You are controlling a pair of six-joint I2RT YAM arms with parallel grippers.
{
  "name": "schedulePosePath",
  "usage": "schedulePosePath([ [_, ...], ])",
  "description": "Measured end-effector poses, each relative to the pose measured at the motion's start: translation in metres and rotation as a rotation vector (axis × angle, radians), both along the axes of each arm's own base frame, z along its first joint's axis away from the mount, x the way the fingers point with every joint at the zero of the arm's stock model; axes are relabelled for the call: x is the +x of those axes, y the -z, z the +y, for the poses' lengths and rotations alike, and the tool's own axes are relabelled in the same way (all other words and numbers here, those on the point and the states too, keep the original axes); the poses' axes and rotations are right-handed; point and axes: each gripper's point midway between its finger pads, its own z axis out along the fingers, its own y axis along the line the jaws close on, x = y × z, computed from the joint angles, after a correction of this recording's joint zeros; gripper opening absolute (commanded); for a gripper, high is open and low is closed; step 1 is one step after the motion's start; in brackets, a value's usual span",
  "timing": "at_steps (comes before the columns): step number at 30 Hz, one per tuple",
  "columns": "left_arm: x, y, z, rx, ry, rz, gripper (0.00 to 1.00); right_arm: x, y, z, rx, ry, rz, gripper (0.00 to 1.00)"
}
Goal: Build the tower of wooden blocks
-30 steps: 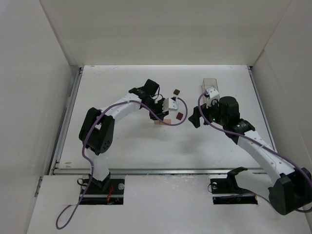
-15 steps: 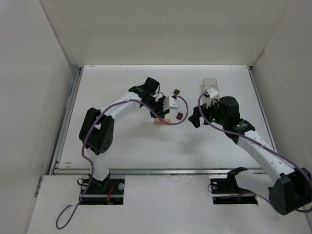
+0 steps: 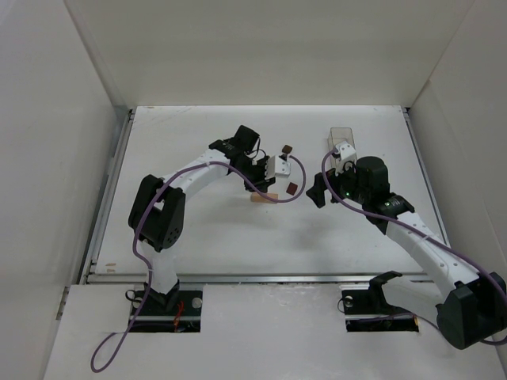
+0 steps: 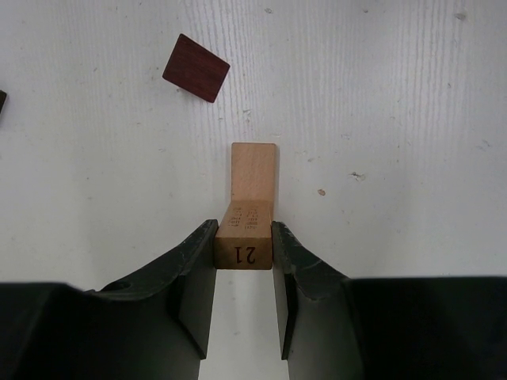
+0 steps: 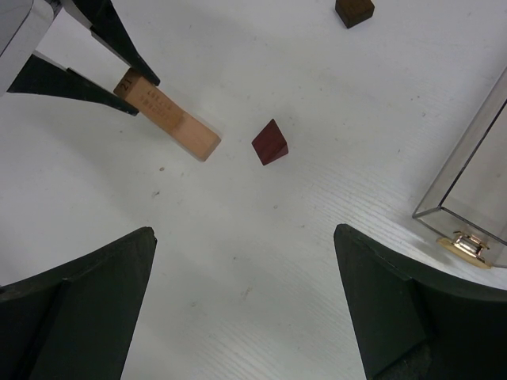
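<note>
My left gripper [image 4: 244,237] is shut on one end of a light tan wooden bar [image 4: 253,178] marked "21". The bar [image 5: 170,119] slants down from the fingers toward the white table; its lower end shows from above as the tan bar [image 3: 261,198]. A dark reddish-brown cube [image 4: 196,68] lies just beyond it, also seen as the cube [image 5: 270,142] and the cube [image 3: 292,188]. A second dark cube [image 3: 287,148] lies farther back. My right gripper [image 5: 244,233] hangs open above bare table, right of the cube, with nothing between its fingers.
A clear plastic box [image 3: 341,136] stands at the back right, close behind my right wrist, and its corner [image 5: 467,190] shows at the right of the right wrist view. White walls [image 3: 79,119] enclose the table on three sides.
My left gripper has edged slightly toward the far side with the tan bar in it. The right arm has not moved.
</note>
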Motion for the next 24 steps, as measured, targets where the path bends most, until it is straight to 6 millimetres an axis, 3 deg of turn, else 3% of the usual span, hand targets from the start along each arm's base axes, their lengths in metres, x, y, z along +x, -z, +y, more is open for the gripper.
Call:
schedulePosePath([
  [24, -0.0003, 0.005, 0.0015, 0.007, -0.009, 0.005, 0.1, 0.0001, 0.0002, -0.0003, -0.006, -0.003, -0.004, 1.0],
])
